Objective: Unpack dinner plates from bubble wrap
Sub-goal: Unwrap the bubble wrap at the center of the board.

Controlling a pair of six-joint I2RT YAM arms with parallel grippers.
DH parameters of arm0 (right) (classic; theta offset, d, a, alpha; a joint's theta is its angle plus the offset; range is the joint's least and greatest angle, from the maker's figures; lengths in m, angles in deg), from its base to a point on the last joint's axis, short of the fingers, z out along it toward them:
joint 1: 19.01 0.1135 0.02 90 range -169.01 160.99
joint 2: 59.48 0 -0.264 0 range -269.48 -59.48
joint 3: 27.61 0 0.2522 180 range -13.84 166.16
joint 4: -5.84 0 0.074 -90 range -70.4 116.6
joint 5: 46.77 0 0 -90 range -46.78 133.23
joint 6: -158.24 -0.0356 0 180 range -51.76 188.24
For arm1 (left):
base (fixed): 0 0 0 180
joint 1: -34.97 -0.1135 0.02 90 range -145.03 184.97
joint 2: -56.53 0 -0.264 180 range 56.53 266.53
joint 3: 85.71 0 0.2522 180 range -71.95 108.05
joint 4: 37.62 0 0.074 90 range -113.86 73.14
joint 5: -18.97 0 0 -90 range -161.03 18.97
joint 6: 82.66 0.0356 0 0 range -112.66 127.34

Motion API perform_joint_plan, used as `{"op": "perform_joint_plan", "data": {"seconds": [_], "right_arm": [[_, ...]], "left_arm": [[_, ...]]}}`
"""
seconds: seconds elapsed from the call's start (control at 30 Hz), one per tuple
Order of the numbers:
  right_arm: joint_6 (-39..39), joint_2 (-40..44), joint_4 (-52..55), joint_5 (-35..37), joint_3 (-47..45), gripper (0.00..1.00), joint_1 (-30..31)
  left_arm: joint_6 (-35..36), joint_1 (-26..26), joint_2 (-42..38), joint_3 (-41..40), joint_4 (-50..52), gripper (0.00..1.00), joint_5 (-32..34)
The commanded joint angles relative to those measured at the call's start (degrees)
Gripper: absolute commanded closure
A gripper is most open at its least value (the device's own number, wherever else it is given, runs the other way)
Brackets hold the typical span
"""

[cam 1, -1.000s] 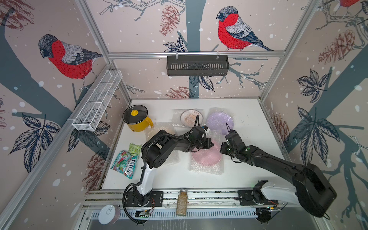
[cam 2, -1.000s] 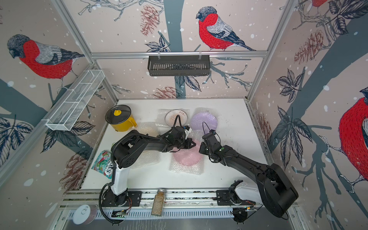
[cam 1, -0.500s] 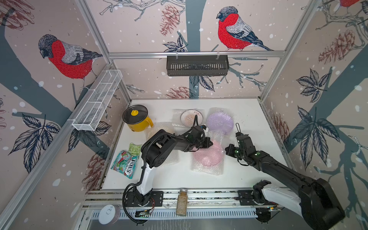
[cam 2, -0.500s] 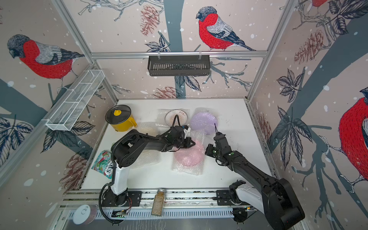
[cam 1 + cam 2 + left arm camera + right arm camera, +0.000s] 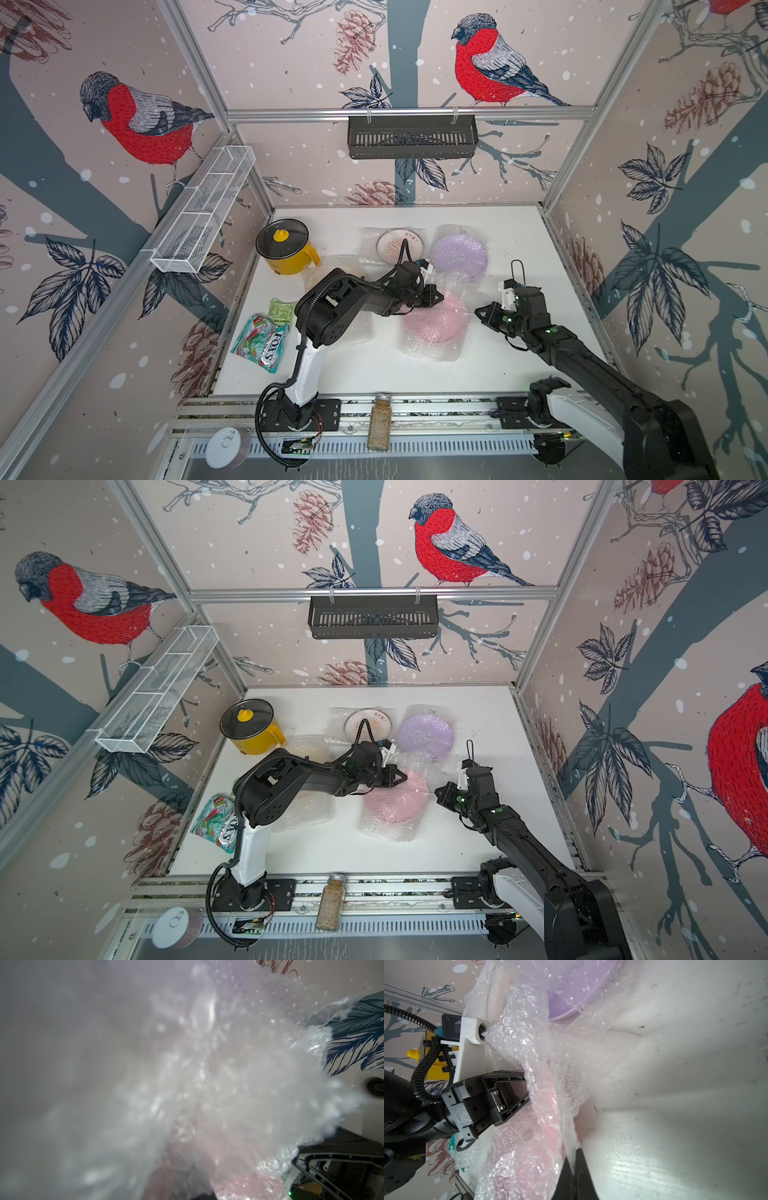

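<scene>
Centre of the desk (image 5: pixel 415 376), the pink plate (image 5: pixel 432 330) lies flat under its bubble wrap (image 5: pixel 428 355), and both arms are on it. The left hand (image 5: pixel 438 297) sits at the plate's 12 o'clock rim, pressed together, its tips buried in a bunched-up fold of that wrap. The left wrist view shows mostly blurred bubbles. At the 3 o'clock side the right hand (image 5: pixel 478 311) is pinched shut on a thin edge of the same sheet, and a taut strip runs from the plate to its black fingertips (image 5: pixel 564 1180).

At 1 o'clock from the pink plate lies the lilac plate (image 5: pixel 459 255), wrapped. The sunburst plate (image 5: pixel 397 245) is at 11 o'clock, also on wrap. A yellow pot (image 5: pixel 291 257) stands at the desk's 10 o'clock, with snack bags (image 5: pixel 262 340) at 8.
</scene>
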State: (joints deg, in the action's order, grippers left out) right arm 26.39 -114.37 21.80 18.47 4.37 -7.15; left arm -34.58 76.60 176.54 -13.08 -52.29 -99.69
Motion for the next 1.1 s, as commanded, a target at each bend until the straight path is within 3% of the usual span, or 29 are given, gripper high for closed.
{"op": "perform_joint_plan", "data": {"seconds": [0.0, 0.37, 0.47, 0.53, 0.63, 0.8, 0.93, 1.07], "right_arm": [[0.2, 0.7, -0.6, 0.7, -0.8, 1.00, -2.6], [-1.5, 0.3, -3.2, 1.3, -2.7, 1.00, -5.6], [-0.7, 0.1, -2.5, 2.6, -2.1, 0.87, -5.6], [-0.2, 1.6, -0.5, 5.5, -1.2, 0.67, -5.5], [0.5, 6.6, 3.9, 11.7, 0.8, 0.48, -4.6], [0.9, 12.3, 7.5, 21.9, 5.0, 0.23, 6.1], [0.2, 6.1, 6.5, 19.5, 6.6, 0.17, 11.6], [0.3, -0.3, 5.8, 17.3, 7.1, 0.21, 13.2]], "left_arm": [[0.6, -1.5, 1.1, -1.4, 13.5, 1.00, 9.4], [0.8, -2.4, 1.3, -2.6, 11.7, 1.00, 7.2], [1.2, -2.4, 1.4, -2.5, 10.0, 1.00, 4.3], [1.4, -2.3, 0.9, -2.6, 9.2, 1.00, 2.8], [2.2, -1.4, -0.3, -2.3, 8.9, 1.00, 1.1], [2.3, 0.3, -2.0, -2.0, 8.5, 0.97, -1.5], [-0.3, 0.8, -4.1, -2.0, 5.5, 0.89, -5.9], [-2.2, 1.4, -10.8, -2.9, 3.2, 0.76, -8.1]]}}
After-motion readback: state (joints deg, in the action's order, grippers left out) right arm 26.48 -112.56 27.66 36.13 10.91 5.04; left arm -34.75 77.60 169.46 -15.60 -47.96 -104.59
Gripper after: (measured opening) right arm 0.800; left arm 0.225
